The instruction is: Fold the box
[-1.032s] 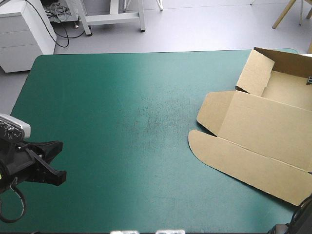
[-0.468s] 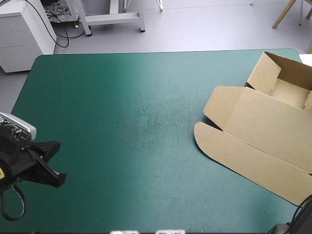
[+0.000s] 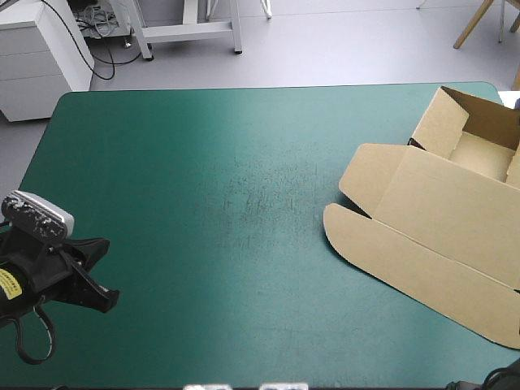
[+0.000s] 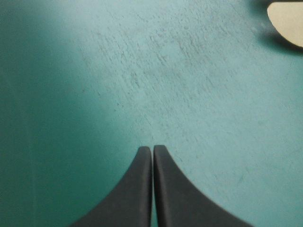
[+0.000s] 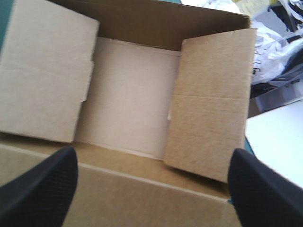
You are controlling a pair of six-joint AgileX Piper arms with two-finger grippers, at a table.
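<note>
Left gripper: two broad black fin fingers clenched into one point, nothing between them. It sits well to the left of the flat-cut brown cardboard box, nowhere near touching it, over bare teal-green table cover.

Between that gripper and the box there is a patch of pale scuff marks on the cover. In the left wrist view the scuffs run ahead of the fingertips, and a rounded brown flap corner of the box shows far ahead and off to one side.

The box is partly formed. The lid panel lies flat on the cover, with the long rounded flap on its left-near side. The tray end is on the far side of the lid with its walls up.

Right gripper: released, fingers wide apart, hovering over the box where lid meets tray. Ahead of it are the tray floor, the raised far wall and two side flaps leaning in over the floor. I see no finger contact with the board.
</note>
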